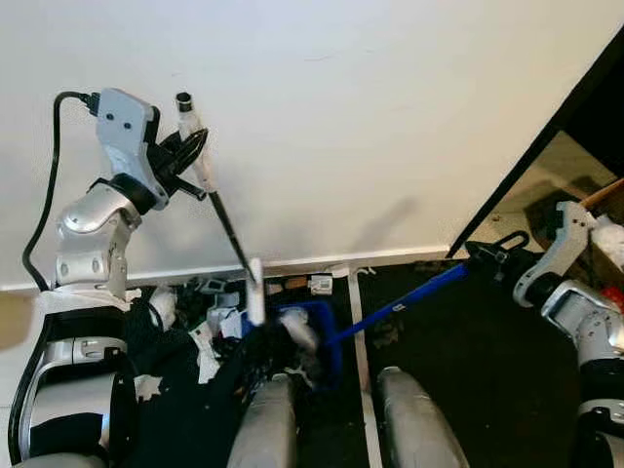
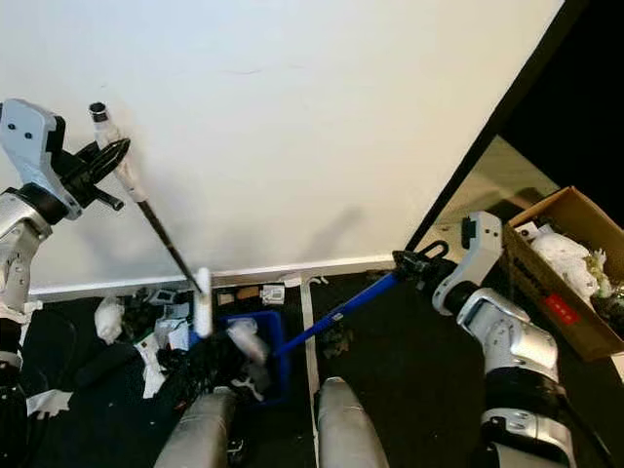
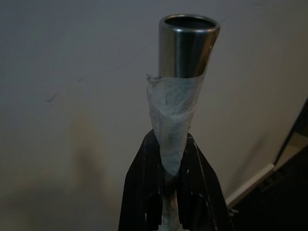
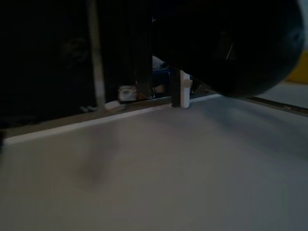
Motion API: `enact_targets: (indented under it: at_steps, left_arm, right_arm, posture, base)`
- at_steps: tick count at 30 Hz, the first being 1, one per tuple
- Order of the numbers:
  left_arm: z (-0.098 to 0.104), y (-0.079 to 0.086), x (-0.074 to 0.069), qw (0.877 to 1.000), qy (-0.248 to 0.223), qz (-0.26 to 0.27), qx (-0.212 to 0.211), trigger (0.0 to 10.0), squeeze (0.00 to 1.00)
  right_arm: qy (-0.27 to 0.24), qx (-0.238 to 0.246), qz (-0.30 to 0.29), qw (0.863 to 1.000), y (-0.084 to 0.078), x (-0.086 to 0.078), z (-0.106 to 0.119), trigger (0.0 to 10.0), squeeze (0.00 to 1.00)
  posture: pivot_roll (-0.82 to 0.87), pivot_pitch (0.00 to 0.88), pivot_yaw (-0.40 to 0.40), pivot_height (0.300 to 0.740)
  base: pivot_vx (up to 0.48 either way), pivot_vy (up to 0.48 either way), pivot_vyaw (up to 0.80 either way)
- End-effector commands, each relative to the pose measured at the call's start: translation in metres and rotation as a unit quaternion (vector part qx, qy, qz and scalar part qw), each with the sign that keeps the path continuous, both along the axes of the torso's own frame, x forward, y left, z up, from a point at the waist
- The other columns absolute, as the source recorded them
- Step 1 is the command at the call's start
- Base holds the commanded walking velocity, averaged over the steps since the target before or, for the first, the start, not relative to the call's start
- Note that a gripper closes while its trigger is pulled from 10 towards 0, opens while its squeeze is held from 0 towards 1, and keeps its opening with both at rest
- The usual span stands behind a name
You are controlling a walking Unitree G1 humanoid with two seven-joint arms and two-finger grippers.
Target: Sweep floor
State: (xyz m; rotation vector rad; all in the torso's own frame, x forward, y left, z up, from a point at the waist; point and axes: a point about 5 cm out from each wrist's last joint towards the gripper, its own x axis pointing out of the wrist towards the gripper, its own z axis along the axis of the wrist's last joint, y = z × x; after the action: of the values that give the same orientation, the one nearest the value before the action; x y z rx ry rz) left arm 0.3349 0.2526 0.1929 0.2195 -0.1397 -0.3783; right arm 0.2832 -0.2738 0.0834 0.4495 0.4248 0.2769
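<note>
White wall, no legible writing

A plain white wall is filling the view from nine o'clock through one o'clock, meeting a dark floor along a pale baseboard running across the middle. A black door edge is slanting down from two o'clock toward the centre, with a lighter patch of flooring showing just beyond it. An open cardboard box holding crumpled white material is sitting on the floor at three o'clock, while soft, even light is leaving faint shadows on the wall.
</note>
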Motion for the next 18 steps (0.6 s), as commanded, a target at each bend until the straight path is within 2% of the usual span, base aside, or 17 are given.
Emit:
enact_targets:
  at_steps: [1,3,6,7,8,11,13,15,18]
  left_arm:
    - [0.0,0.002,-0.002,1.0,-0.01,0.012,0.011,10.0,0.0]
    - [0.0,0.003,-0.002,1.0,-0.011,0.016,0.009,10.0,0.0]
    - [-0.004,0.002,-0.004,1.0,-0.008,0.019,0.007,10.0,0.0]
    - [-0.007,0.001,-0.006,1.0,-0.004,0.021,0.004,10.0,0.0]
    - [-0.009,0.0,-0.006,1.0,-0.002,0.02,0.004,10.0,0.0]
    - [-0.01,-0.001,-0.007,1.0,-0.001,0.019,0.003,10.0,0.0]
    - [-0.018,-0.005,-0.008,1.0,0.008,0.017,-0.002,10.0,0.0]
    - [-0.019,-0.007,-0.008,1.0,0.01,0.017,-0.004,10.0,0.0]
    - [-0.029,-0.017,-0.009,1.0,0.018,0.009,-0.011,10.0,0.0]
  right_arm:
    - [-0.047,0.028,0.003,0.999,-0.003,0.005,0.014,10.0,0.0]
    - [-0.054,0.023,-0.005,0.998,-0.009,0.006,0.018,10.0,0.0]
    - [-0.074,-0.003,-0.02,0.997,-0.026,0.007,0.031,10.0,0.0]
    - [-0.08,-0.019,-0.037,0.996,-0.04,0.007,0.038,10.0,0.0]
    - [-0.081,-0.024,-0.044,0.995,-0.045,0.006,0.04,10.0,0.0]
    - [-0.081,-0.027,-0.049,0.995,-0.048,0.006,0.042,10.0,0.0]
    - [-0.079,-0.041,-0.063,0.994,-0.058,0.004,0.045,10.0,0.0]
    - [-0.078,-0.042,-0.065,0.994,-0.059,0.004,0.046,10.0,0.0]
    - [-0.077,-0.048,-0.071,0.993,-0.057,0.004,0.041,10.0,0.0]
  posture:
    - [0.03,0.083,0.046,0.74]
    - [0.03,0.082,0.046,0.74]
    - [0.03,0.078,0.044,0.74]
    - [0.03,0.077,0.046,0.74]
    - [0.03,0.076,0.045,0.74]
    - [0.03,0.074,0.046,0.74]
    - [0.03,0.07,0.047,0.74]
    - [0.03,0.07,0.047,0.74]
    - [0.02,0.06,0.052,0.74]
  base:
    - [0.0,0.0,0.0]
    - [0.0,0.0,0.0]
    - [0.0,0.0,0.0]
    - [0.0,0.0,0.0]
    - [0.0,0.0,0.0]
    - [0.0,0.0,0.0]
    - [0.0,0.0,0.0]
    - [0.0,0.0,0.0]
    - [0.0,0.0,0.0]
